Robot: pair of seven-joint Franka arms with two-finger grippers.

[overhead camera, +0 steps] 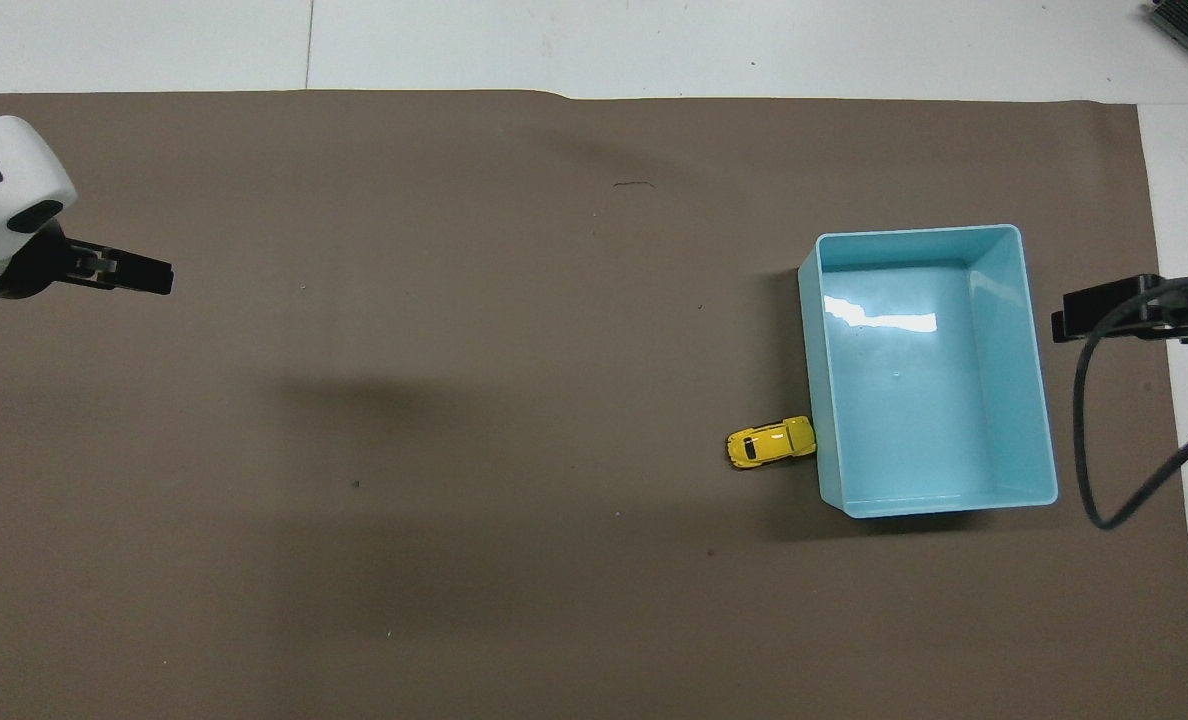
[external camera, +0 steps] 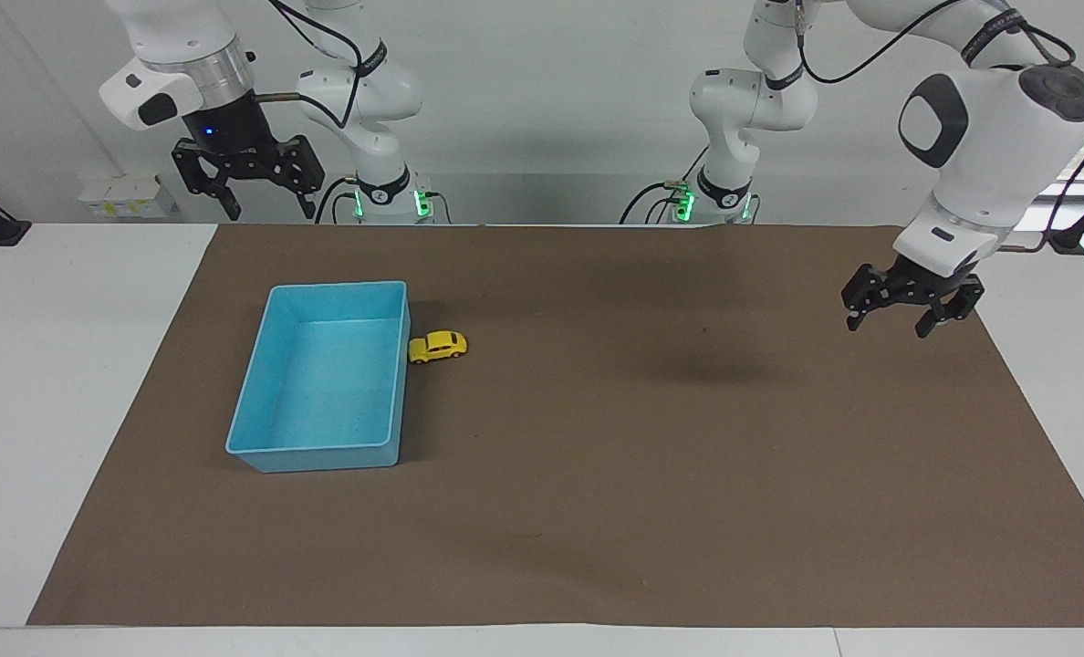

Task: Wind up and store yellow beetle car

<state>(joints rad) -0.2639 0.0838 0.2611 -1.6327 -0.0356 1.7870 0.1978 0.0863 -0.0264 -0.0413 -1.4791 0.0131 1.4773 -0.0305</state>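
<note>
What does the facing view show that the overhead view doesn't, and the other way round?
Facing only: both arms in part, cut off at the top, with their bases, and the right gripper and left gripper open, raised and empty. Overhead only: the bin's bare floor with its glare, straight down; the grippers show only partly at the view's edges. Both: the car on the mat, its end against the bin's wall, outside it, toward the right arm's end of the table.

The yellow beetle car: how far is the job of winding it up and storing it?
Done: nothing stored; whether it was wound cannot be told. The yellow beetle car stands on the brown mat against the blue bin's outer wall. In hand: nothing; the left hand hangs open over the mat's left-arm end, the right hand waits open. Left: lifting the car into the bin.
</note>
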